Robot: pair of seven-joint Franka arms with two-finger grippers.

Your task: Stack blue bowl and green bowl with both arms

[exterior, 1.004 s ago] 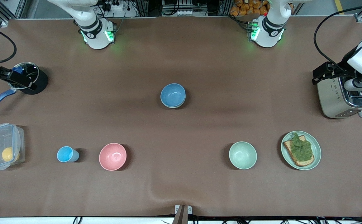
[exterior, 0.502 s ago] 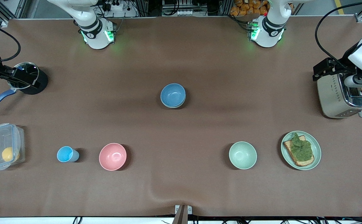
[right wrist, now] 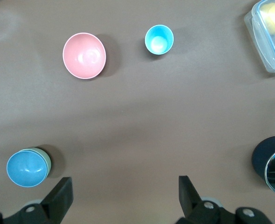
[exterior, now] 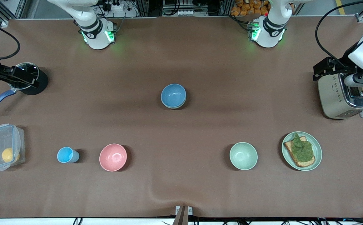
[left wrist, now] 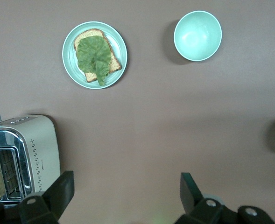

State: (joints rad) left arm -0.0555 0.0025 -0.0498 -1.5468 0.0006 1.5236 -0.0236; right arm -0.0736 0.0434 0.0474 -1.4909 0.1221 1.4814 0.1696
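Note:
The blue bowl (exterior: 173,95) (right wrist: 27,168) sits mid-table, nested in a pale green bowl whose rim (right wrist: 46,158) shows around it. A second green bowl (exterior: 243,155) (left wrist: 197,35) stands alone, nearer the front camera and toward the left arm's end, beside the toast plate. My left gripper (exterior: 326,67) (left wrist: 126,182) hangs open and empty above the toaster. At the right arm's end, over the black pot, my right gripper (exterior: 17,76) (right wrist: 124,183) is open and empty too. Neither gripper is close to a bowl.
A pink bowl (exterior: 113,157) and a light-blue cup (exterior: 66,155) stand toward the right arm's end, with a clear plastic box (exterior: 3,151) holding a yellow fruit and a black pot (exterior: 34,79). A toaster (exterior: 344,97) and a green plate (exterior: 317,154) with toast sit at the left arm's end.
Both grippers have stayed essentially in place. The bowls have not moved.

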